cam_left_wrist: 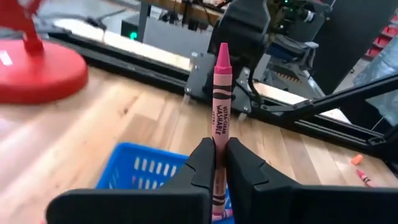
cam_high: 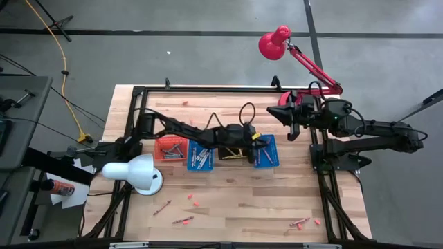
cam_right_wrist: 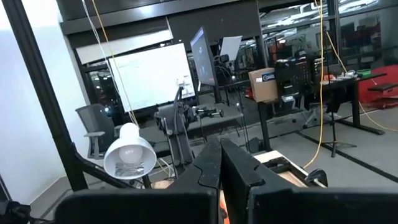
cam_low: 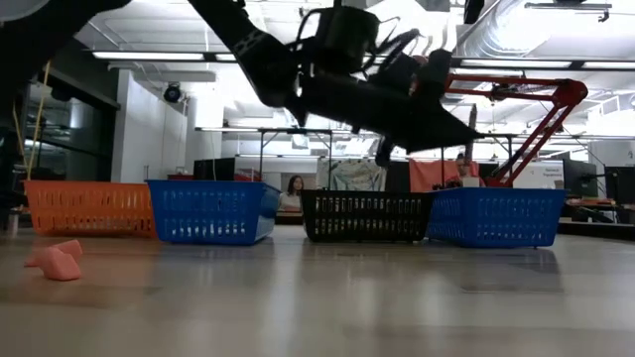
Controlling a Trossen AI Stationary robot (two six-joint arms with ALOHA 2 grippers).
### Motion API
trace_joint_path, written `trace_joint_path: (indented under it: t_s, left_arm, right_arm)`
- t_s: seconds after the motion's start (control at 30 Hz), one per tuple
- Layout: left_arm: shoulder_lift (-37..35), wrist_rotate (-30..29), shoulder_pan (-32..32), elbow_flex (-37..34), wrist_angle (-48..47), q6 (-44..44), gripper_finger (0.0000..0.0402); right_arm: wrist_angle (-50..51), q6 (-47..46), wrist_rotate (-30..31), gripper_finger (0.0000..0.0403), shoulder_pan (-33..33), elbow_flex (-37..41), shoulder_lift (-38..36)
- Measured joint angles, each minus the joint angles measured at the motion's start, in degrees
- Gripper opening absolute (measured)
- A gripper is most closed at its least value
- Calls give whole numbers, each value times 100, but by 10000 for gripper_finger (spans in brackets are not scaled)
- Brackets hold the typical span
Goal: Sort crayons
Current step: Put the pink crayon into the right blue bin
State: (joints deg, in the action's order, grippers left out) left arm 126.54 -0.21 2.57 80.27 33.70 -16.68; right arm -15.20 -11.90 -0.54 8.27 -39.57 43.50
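1. The wooden table [cam_high: 235,207] fills the middle of the high view, with a white lamp [cam_high: 135,173] at lower left and a red lamp [cam_high: 275,43] at upper right.
2. The left arm reaches from the frame's left across the basket row, and its left gripper [cam_high: 257,142] hangs over the rightmost blue basket [cam_high: 268,153], right of centre. In the left wrist view the fingers [cam_left_wrist: 202,163] are clamped on a pink crayon [cam_left_wrist: 220,99], which stands upright between them, tip up, above that basket's blue rim. It is not yet let go.
3. The right arm waits parked at the right edge of the high view, its right gripper [cam_high: 285,116] clenched on nothing and raised off the table.
4. 4 baskets stand in a row across the middle: an orange basket [cam_high: 168,148] and a second blue basket [cam_high: 200,158], each already holding several crayons, then a black basket [cam_high: 234,153], mostly hidden under the arm.
5. Loose crayons [cam_high: 183,219] lie along the lower part of the frame: 2 plus small pink bits at lower left, and a red one [cam_high: 300,222] with another bit at lower right.
6. My judgement: sorting is well under way but unfinished, with 1 crayon about to be dropped and the scattered ones left to collect.
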Motion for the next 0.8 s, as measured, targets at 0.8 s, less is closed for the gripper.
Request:
trace_joint_path:
  t_s: [0.8]
  left_arm:
    - [-1084,-35,137,17,-2652,837,165]
  right_arm:
    - [72,-325,216,0,0,0,-2]
